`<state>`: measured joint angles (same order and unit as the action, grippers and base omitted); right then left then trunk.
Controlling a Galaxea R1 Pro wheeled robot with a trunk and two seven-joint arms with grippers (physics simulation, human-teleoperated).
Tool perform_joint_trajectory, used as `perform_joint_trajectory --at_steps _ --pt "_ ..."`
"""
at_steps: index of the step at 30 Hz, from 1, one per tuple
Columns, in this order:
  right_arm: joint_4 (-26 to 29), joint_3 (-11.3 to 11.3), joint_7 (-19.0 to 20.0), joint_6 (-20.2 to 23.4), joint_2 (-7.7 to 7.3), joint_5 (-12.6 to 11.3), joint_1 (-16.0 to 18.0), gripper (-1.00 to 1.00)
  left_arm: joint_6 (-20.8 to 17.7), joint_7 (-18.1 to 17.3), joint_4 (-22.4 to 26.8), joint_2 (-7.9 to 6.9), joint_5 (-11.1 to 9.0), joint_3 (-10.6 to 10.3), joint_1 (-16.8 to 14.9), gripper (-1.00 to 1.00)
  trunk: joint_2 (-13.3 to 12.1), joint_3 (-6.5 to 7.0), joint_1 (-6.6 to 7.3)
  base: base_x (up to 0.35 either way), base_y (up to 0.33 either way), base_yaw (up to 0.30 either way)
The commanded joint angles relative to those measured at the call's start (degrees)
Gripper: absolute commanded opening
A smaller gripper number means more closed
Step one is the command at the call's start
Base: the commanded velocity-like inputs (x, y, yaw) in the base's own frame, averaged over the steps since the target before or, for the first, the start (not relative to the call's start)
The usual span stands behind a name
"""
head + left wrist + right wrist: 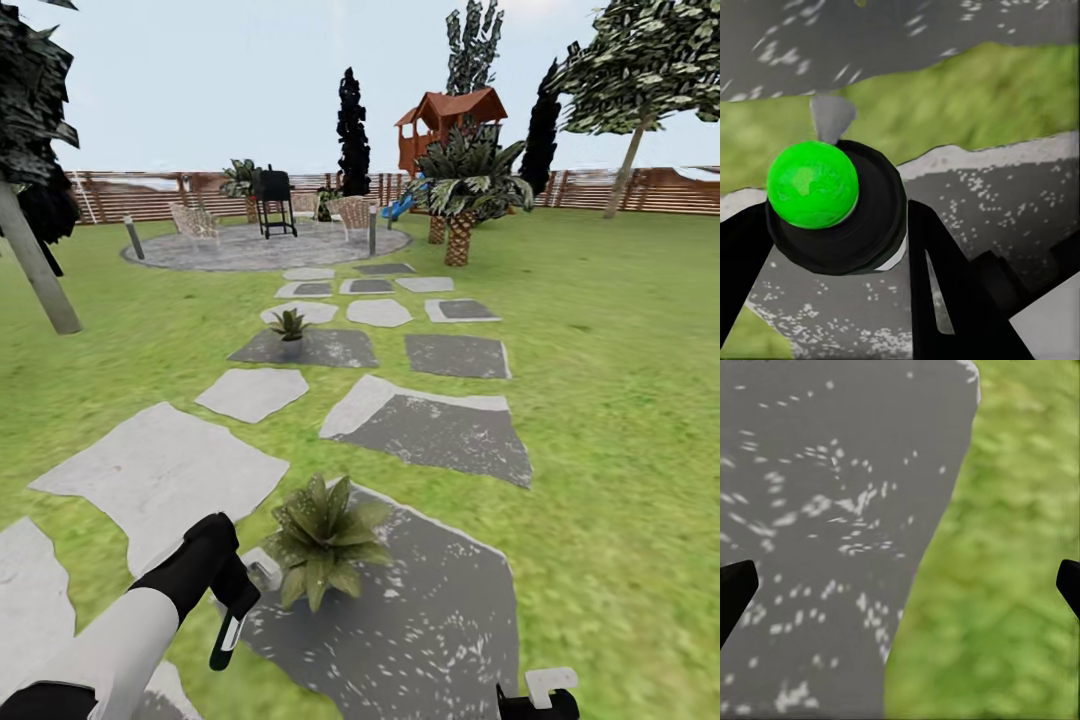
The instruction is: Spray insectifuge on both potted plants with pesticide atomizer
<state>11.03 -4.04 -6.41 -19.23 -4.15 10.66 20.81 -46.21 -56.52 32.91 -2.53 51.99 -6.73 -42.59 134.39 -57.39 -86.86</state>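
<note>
I stand on the lawn (620,400) among grey slabs (160,470), facing a fence (130,195). My left pincer (232,625) hangs just beside the near plant (322,540), which sits on a dark slab (430,620). In my left wrist view the pincer's fingers (945,292) are closed on the atomizer (836,206), a dark round bottle with a bright green top and a grey nozzle; I can read no label or writing on it. The far plant (290,324) sits on a slab further up the path. My right pincer (900,585) is spread wide with nothing in it, over the edge where slab meets grass.
</note>
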Motion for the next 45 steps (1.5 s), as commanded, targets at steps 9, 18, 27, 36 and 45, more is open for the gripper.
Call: perform_joint_trajectory --at_steps 9,18,27,36,45 --pt "-0.06 -0.44 -0.09 -0.16 -0.01 0.59 0.02 1.00 -0.01 -0.30 -0.77 -0.08 0.63 -0.14 0.22 -1.00 0.02 -0.05 0.02 0.009 -0.060 0.250" --pt "-0.13 -0.44 -0.03 -0.11 -0.06 0.60 0.02 1.00 0.01 -0.18 -0.76 -0.20 0.59 -0.13 0.49 -1.00 0.02 -0.05 0.02 0.037 -0.024 0.013" --pt "-0.13 -0.41 -0.09 -0.12 0.00 0.59 0.02 1.00 0.05 -0.17 -0.75 -0.15 0.80 -0.14 0.49 -1.00 0.02 -0.05 0.02 0.119 -0.198 0.026" --pt "-0.11 -0.44 -0.09 -0.11 0.02 0.59 0.02 1.00 -0.01 0.00 -0.79 -0.31 0.93 -0.09 0.49 -1.00 0.02 -0.05 0.02 -0.060 -0.087 0.183" --pt "-0.13 -0.44 -0.09 -0.13 0.02 0.59 0.02 1.00 0.07 0.00 -3.71 -0.34 1.00 -0.15 1.19 -1.00 0.02 -0.05 0.02 0.000 0.000 0.012"
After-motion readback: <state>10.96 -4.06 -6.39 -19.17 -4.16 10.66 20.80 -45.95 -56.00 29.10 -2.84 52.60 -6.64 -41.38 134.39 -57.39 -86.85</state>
